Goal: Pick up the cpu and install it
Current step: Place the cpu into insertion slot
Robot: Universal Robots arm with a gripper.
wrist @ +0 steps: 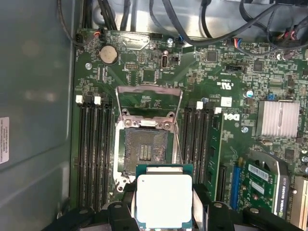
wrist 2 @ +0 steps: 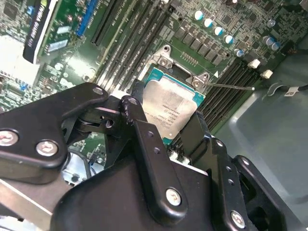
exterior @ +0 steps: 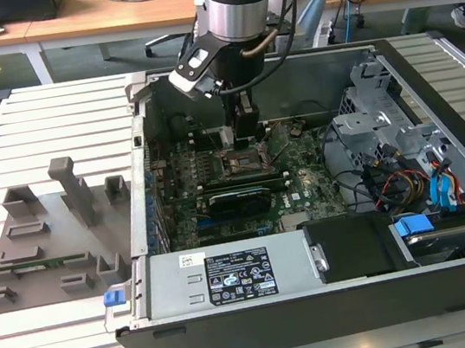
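clamped with the jaws of the black two-fingered gripper [wrist: 163, 214] on two opposite edges of the small flat square chip with silvery-grey metal top and green rim [wrist: 163, 199]. holding it close over the open square black-framed socket [wrist: 144, 149] of the green motherboard [wrist: 226, 72], with the silvery load plate [wrist: 149, 98] hinged up. pick-up judged done; seating and latching not yet.

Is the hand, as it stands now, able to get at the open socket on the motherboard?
Probably yes. The hand holds the cpu close to the socket, whose retention frame is swung open; nothing lies over its contacts.
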